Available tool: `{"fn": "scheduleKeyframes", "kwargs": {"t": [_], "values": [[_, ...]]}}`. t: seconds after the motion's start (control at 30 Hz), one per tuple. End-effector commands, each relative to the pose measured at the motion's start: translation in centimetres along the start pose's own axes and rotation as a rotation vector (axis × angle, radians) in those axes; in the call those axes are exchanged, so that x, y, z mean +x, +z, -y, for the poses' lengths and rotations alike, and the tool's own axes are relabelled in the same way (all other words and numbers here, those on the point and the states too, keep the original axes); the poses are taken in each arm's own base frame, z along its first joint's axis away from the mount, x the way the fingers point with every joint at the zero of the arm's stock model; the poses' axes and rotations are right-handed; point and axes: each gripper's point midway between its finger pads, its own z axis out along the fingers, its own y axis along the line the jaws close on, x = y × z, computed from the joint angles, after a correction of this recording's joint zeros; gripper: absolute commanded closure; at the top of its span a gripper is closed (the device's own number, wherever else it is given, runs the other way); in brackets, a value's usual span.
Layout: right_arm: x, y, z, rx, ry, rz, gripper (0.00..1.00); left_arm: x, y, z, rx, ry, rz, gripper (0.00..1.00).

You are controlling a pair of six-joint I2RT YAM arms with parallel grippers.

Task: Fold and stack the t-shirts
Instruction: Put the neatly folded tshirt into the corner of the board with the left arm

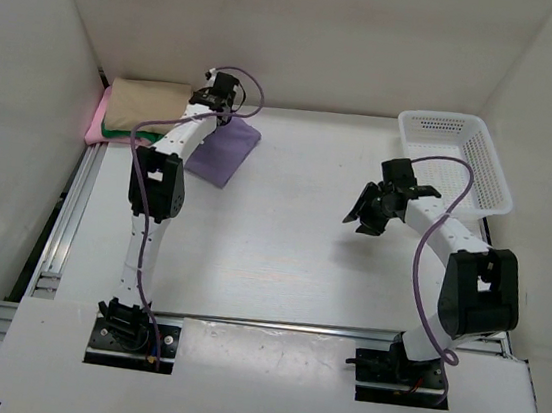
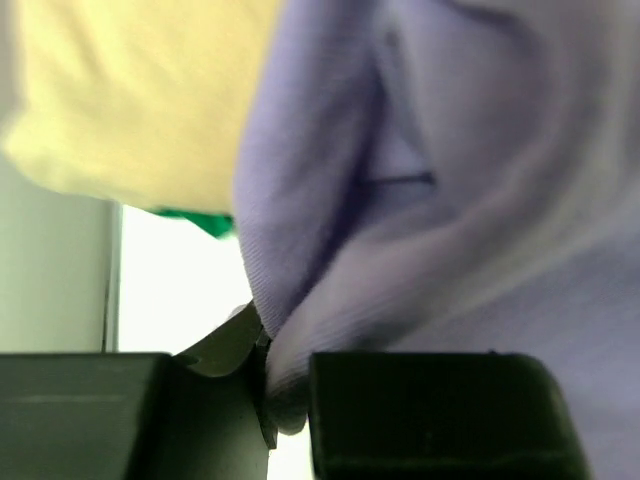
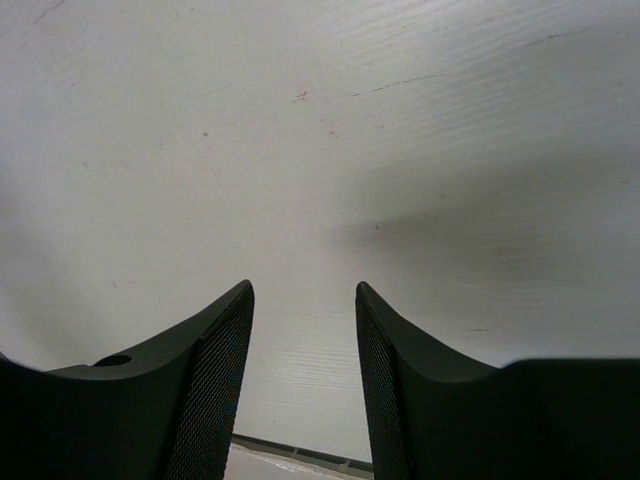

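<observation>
Overhead, the left gripper [image 1: 219, 99] pinches an edge of the lavender shirt [image 1: 222, 150], its jaws pressed together on the cloth. The rest of the shirt spreads just on the gripper's near side. Just to its left, the tan shirt [image 1: 147, 105] tops the green shirt [image 1: 124, 133] and pink shirt [image 1: 95, 124]. The right gripper [image 1: 371, 213] hangs over the table [image 1: 282, 238] with jaws spread; the basket [image 1: 483, 161] lies beyond it, to its right.

no readable text anywhere, no print or tag legible on the t-shirts [image 1: 147, 106], no brand on the basket [image 1: 438, 119], no lettering on arms [image 1: 158, 180] or bench [image 1: 281, 247]
</observation>
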Motion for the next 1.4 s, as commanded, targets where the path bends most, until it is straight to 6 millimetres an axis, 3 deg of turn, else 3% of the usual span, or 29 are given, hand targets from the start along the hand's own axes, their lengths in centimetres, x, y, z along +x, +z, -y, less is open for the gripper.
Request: {"fn": "scheduleKeyframes", "kwargs": {"t": [0.0,0.13,0.33,0.5,0.77,0.9,1.03,1.17,1.2,1.3,1.37], "values": [[-0.5,-1.4,0.3,0.012,-0.020,0.043,0.50,-4.8,-2.1,-3.6,-0.127,-0.130,0.134,0.90],[-0.4,-1.5,0.6,0.021,-0.030,0.049,0.50,-6.6,-2.9,-4.5,-0.136,-0.181,0.184,0.90],[-0.3,-1.7,1.2,0.030,-0.022,0.060,0.50,-7.8,-3.3,-6.6,-0.159,-0.230,0.209,0.90],[0.2,-1.6,1.7,0.042,-0.028,0.044,0.50,-9.1,-4.4,-9.8,-0.163,-0.293,0.245,0.90],[0.8,-1.5,2.4,0.066,-0.042,0.025,0.49,-8.8,-2.8,-14.5,-0.196,-0.360,0.236,0.90],[0.7,-1.5,2.5,0.074,-0.042,0.031,0.49,-9.9,-4.4,-17.2,-0.194,-0.409,0.277,0.90],[0.7,-1.5,2.5,0.074,-0.042,0.031,0.49,-9.7,-4.8,-19.2,-0.191,-0.430,0.281,0.90],[0.8,-1.2,2.7,0.086,-0.049,0.014,0.49,-9.2,-3.2,-20.3,-0.199,-0.445,0.267,0.90],[0.8,-0.9,3.1,0.101,-0.057,0.010,0.49,-9.2,-3.1,-21.6,-0.215,-0.463,0.272,0.90],[0.3,-0.8,3.1,0.110,-0.047,0.005,0.49,-7.9,-0.5,-21.7,-0.198,-0.455,0.233,0.90],[0.2,-0.7,3.1,0.115,-0.056,-0.003,0.49,-5.9,1.9,-19.6,-0.132,-0.410,0.174,0.90]]}}
